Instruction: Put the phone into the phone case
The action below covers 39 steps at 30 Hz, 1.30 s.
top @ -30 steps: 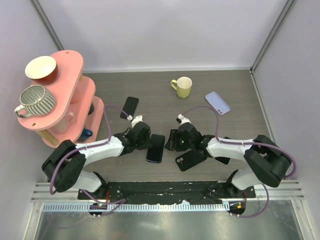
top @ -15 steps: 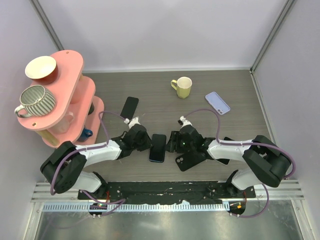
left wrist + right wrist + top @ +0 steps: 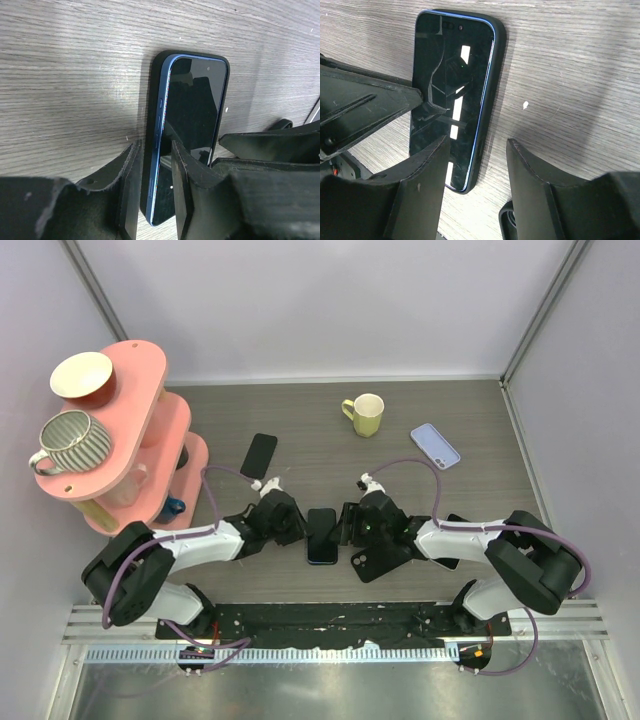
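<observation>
The blue-edged phone (image 3: 322,536) lies screen up on the table between my two grippers, with a black case rim around its sides. In the left wrist view the phone (image 3: 192,110) has its left long edge between my left gripper's (image 3: 154,150) fingers. They stand narrowly apart, one beside the case's side and one over the screen. My right gripper (image 3: 477,145) is open and straddles the right edge of the phone (image 3: 452,75). In the top view the left gripper (image 3: 298,528) and right gripper (image 3: 343,525) flank the phone.
An empty black case (image 3: 380,558) lies just right of the phone, partly under my right arm, and its edge shows in the right wrist view (image 3: 506,222). A black phone (image 3: 260,452), a yellow mug (image 3: 366,414) and a lavender case (image 3: 435,445) lie farther back. A pink shelf (image 3: 150,440) with cups stands at left.
The phone has slid to the right and turned straighter, ending closer to my right gripper. My left gripper followed it rightward. The right gripper has barely moved.
</observation>
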Each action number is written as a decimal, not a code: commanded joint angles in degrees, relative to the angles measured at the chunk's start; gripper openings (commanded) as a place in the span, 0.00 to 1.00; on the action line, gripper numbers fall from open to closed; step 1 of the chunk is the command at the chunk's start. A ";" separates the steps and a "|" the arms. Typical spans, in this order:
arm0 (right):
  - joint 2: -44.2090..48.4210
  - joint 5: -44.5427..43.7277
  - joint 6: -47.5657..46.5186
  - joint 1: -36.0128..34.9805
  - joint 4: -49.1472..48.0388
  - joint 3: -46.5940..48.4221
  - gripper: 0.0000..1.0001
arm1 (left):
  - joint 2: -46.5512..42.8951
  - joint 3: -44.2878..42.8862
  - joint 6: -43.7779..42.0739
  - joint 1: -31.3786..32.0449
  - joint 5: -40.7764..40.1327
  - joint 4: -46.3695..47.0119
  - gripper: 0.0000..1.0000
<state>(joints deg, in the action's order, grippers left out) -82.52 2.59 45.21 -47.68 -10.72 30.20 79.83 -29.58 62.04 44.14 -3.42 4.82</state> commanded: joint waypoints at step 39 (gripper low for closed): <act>0.08 16.12 8.93 2.94 -24.15 -1.62 0.68 | 6.30 9.80 5.90 -3.97 17.30 18.20 0.07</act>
<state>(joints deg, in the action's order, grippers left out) -85.69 7.92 49.56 -45.17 -19.88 29.52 82.41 -21.56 66.61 38.54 9.74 23.03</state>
